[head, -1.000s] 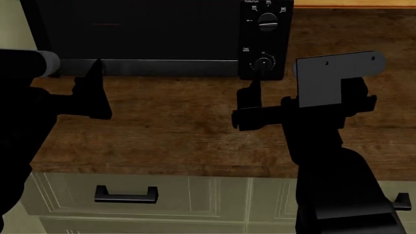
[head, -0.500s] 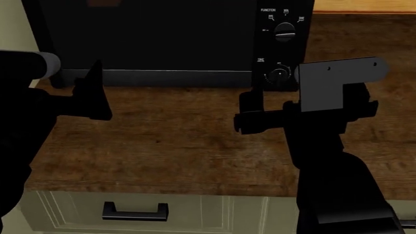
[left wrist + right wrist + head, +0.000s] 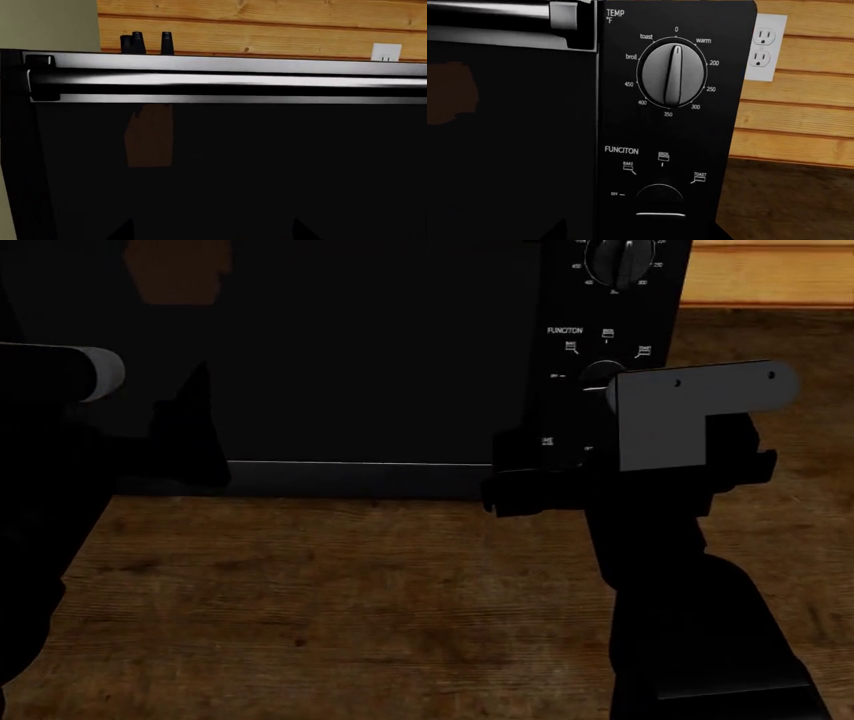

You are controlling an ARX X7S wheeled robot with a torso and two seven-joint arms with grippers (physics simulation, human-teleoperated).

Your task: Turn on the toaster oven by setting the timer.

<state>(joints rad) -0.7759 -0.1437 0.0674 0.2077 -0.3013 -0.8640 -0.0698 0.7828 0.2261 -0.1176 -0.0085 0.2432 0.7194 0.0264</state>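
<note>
The black toaster oven (image 3: 374, 360) fills the top of the head view, its silver strip (image 3: 360, 474) along the door bottom. In its knob column I see the temperature knob (image 3: 622, 254) and the FUNCTION knob (image 3: 598, 372). The timer knob is hidden behind my right gripper (image 3: 505, 480); only its small TIME label (image 3: 547, 441) shows. The right gripper is open and empty, just in front of the control panel's lower part. The right wrist view shows the temperature knob (image 3: 672, 75) and the top of the function knob (image 3: 660, 192). My left gripper (image 3: 194, 435) is open and empty before the glass door (image 3: 227, 170).
The oven stands on a brown wooden countertop (image 3: 334, 590). A wood-plank wall with a white outlet (image 3: 764, 47) lies behind it. The door's silver handle bar (image 3: 227, 80) runs along its top. Small black objects (image 3: 137, 42) stand beyond the oven's top.
The view has closed in on the oven, which now looks larger and lower. The cabinet drawers have dropped out of view. The timer knob has slid behind my right gripper. Both grippers stay open.
</note>
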